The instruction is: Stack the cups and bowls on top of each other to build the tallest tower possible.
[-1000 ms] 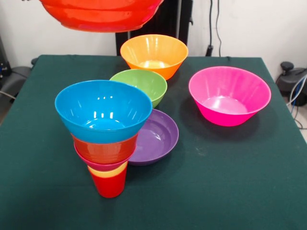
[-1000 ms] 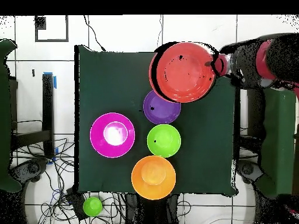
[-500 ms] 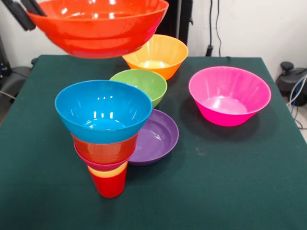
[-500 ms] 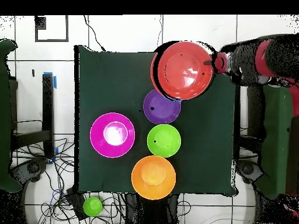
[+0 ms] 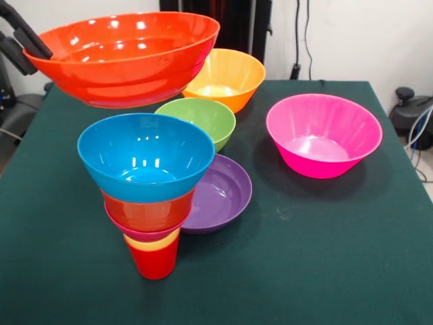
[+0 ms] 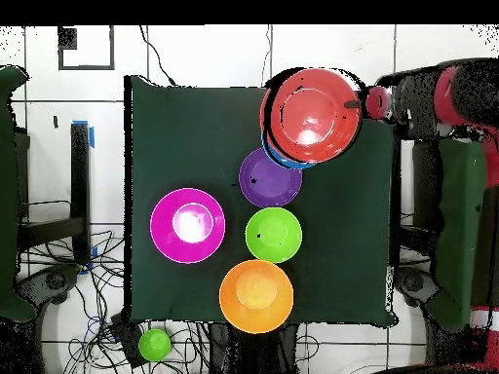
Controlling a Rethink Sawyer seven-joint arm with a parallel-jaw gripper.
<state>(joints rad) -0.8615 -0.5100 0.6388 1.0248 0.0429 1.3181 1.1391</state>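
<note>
Facing front: pincer clamped on the rim of the orange-red bowl, held tilted above the tower; judged light, stiff, slippery; rim grip suits. Overhead: bowl nearly covers the blue bowl on the desk.

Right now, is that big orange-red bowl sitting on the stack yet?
No. The orange-red bowl hangs tilted above the blue bowl, held at its rim.

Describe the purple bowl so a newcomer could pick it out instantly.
Start from the tower, the funnel-shaped stack with the blue bowl on top, on the green table. The purple bowl sits on the cloth right beside the stack, in front of the green bowl. It is the only purple piece and by far the shallowest, almost a dish, unlike the deep bowls around it.
</note>
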